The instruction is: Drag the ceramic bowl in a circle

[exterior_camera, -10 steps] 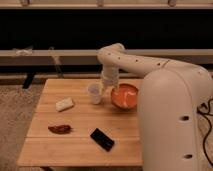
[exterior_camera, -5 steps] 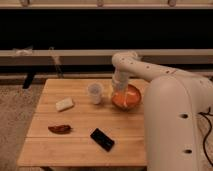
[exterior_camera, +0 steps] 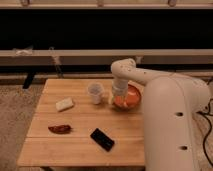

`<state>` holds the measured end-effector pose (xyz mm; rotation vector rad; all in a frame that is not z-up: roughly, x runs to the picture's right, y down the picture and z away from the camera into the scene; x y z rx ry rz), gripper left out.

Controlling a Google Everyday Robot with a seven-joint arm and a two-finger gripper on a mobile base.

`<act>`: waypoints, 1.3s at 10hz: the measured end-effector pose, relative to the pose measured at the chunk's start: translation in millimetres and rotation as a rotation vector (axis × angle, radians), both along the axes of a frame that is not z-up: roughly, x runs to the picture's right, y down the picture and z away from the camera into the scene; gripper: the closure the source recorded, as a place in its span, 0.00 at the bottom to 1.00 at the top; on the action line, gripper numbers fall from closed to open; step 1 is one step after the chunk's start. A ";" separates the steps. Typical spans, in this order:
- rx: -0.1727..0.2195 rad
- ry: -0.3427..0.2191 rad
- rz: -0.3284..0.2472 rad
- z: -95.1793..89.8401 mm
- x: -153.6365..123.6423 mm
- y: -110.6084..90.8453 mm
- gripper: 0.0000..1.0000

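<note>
The ceramic bowl (exterior_camera: 131, 100) is a round, shallow orange-red bowl at the right edge of the wooden table (exterior_camera: 75, 145), partly hidden by my white arm. My gripper (exterior_camera: 118, 98) reaches down onto the bowl's left rim, just right of the small white cup (exterior_camera: 95, 93). The fingers show below the arm's wrist.
A pale sponge-like block (exterior_camera: 64, 104) lies at the table's left. A dark red object (exterior_camera: 59, 129) lies front left. A black phone-like slab (exterior_camera: 102, 139) lies front centre. A bench and dark wall run behind the table. My large white body fills the right side.
My gripper has moved right from beside the cup to the bowl's left rim. The bowl appears to have shifted slightly right.
</note>
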<state>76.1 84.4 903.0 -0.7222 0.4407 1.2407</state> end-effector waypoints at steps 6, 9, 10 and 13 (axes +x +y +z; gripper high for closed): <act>-0.001 0.167 -0.002 11.8 31.7 20.7 0.92; 0.041 0.246 0.046 -16.8 65.4 9.9 1.00; 0.058 0.262 0.054 -27.4 71.4 5.9 1.00; 0.037 0.275 0.054 -53.6 71.7 25.2 1.00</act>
